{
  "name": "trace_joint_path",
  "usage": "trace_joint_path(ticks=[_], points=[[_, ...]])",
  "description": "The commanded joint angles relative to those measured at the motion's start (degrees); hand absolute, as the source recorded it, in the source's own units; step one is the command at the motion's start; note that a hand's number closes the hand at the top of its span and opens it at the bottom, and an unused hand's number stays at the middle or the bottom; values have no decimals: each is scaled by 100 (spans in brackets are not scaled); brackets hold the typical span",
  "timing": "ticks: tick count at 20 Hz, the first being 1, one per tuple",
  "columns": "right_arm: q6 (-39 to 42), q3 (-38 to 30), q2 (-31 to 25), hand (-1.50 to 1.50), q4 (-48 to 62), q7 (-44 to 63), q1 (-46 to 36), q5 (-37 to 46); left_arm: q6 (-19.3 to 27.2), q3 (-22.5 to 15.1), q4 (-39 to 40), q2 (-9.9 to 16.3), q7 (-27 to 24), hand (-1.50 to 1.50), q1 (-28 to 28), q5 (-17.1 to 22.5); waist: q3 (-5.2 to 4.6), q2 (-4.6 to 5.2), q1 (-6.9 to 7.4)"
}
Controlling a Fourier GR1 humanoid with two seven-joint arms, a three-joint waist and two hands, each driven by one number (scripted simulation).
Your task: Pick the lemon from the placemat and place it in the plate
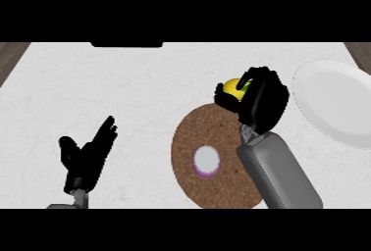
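Gripping lemon [233, 87] beyond placemat [217, 186] edge, right hand [262, 98], plate [337, 103] beside

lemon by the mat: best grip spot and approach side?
Grip the lemon across its round middle, from above and from the plate side. It is held up just beyond the far edge of the placemat, and the right hand is already curled round it that way, thumb on the left. I'd keep this hold.

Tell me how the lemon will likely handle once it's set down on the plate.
The lemon, held by the right hand, looks rounded and smooth, so it may roll. The white plate looks shallow and glossy, so it may barely check it; release it near the plate's middle.
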Motion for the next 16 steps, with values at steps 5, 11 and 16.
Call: trace_joint_path(ticks=[5,11,16], points=[[-1730,-1083,-148,150,-150,-162,395,-348,14,-12,142,-82,71,0,112,-11,-17,30,-53],[-1917,-1733,-932,150,28,-926,648,-877,8,-125,4,-191,-191,0,560,-106,-20,19,-23],[-2589,-2482,-1898,150,1120,-2038,623,-2124,-209,82,-24,90,216,0,120,52,-13,46,8]])
